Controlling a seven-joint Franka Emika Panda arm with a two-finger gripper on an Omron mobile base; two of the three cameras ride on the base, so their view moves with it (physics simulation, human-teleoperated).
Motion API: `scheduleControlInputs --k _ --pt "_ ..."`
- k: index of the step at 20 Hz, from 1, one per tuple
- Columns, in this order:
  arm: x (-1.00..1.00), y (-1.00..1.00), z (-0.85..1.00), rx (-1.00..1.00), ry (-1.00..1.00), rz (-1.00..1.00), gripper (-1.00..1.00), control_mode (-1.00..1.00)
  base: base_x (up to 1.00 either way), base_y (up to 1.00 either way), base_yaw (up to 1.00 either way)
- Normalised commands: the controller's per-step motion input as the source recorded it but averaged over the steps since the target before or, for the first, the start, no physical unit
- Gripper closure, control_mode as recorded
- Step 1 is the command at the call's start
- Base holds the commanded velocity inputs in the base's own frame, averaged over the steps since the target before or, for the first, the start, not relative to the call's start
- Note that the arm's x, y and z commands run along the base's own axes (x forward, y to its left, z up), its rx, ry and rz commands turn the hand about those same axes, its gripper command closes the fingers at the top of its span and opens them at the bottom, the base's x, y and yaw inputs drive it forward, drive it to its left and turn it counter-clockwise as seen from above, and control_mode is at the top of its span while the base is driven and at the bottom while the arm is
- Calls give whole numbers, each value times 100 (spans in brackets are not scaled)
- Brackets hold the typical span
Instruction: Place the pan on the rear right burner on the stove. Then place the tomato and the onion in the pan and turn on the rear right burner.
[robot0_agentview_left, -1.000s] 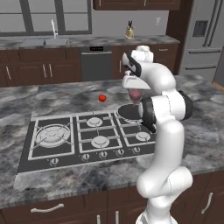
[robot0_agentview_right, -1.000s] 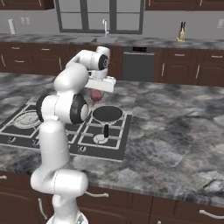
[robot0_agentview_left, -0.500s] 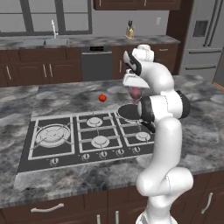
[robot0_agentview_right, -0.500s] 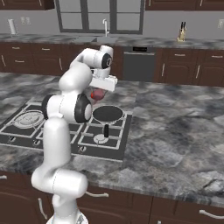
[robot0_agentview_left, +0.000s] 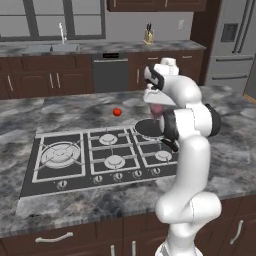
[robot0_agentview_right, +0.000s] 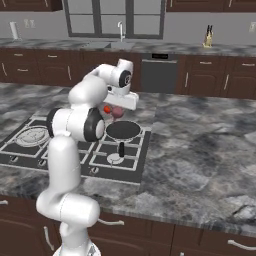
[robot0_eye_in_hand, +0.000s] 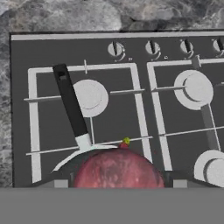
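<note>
While you watch the left base view, note that over the last second the white arm has dipped a little, bringing its pincer (robot0_agentview_left: 156, 106) lower over the flat steel-grey gas stove (robot0_agentview_left: 35, 165). It is clenched on the small dull maroon-pink onion (robot0_agentview_left: 156, 112), which hangs just above the small round dark frying pan (robot0_agentview_left: 148, 129). The pan sits on the rear right burner, so I judge the first step done and the onion drop close. The small bright red tomato (robot0_agentview_left: 117, 112) has not shifted: it lies on the grey marbled worktop (robot0_agentview_left: 75, 107) at about 10 o'clock from the pan, well apart from it, and is yet to be fetched.

From the hand view, the onion is a mottled, matt ball with a little pointed tip at 12 o'clock. The pan's thin grey rim curves out at 9 o'clock of it, and the short black handle (robot0_eye_in_hand: 70, 105) runs away toward 11 o'clock, over the front right burner's silvery cap (robot0_eye_in_hand: 89, 97).
</note>
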Motion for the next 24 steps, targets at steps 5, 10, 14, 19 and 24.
scheduleControlInputs --k 5,10,14,19,24 --pt "-1 2 -59 0 -28 0 100 -100 0 0 0" --pt "19 25 -43 -1 -24 0 100 -100 0 0 0" --pt "25 21 -11 -3 -9 0 100 -100 0 0 0" --pt "40 -5 12 -4 0 0 100 -100 0 0 0" --pt "55 -36 19 0 3 0 100 -100 0 0 0"
